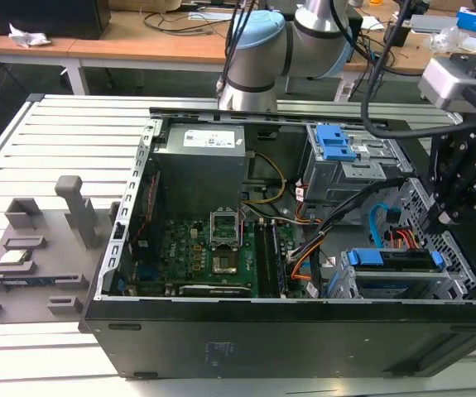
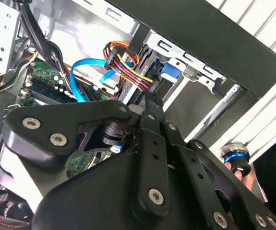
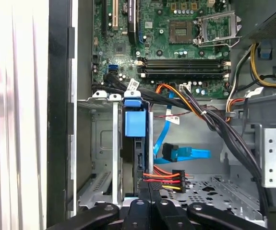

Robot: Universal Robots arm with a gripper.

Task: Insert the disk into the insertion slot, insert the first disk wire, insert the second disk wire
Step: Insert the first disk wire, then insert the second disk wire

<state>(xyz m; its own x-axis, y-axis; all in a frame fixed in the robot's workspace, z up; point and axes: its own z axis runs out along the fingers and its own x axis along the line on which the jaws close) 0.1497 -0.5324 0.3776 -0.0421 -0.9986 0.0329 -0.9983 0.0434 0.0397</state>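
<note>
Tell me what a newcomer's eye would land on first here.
The open computer case with its green motherboard dominates the exterior view. At that view's right, the black end effector hangs over the blue-framed disk in the insertion slot, with the bright blue second disk wire beside it.

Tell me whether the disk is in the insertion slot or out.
In. In the first wrist view the disk sits between the walls of the insertion slot, its blue carrier about level with the cage's rim.

A grey metal power supply box (image 1: 200,165) is mounted beside the green rectangular motherboard (image 1: 196,248). A grey blue-latched cage (image 1: 341,157) is set nearby.
</note>
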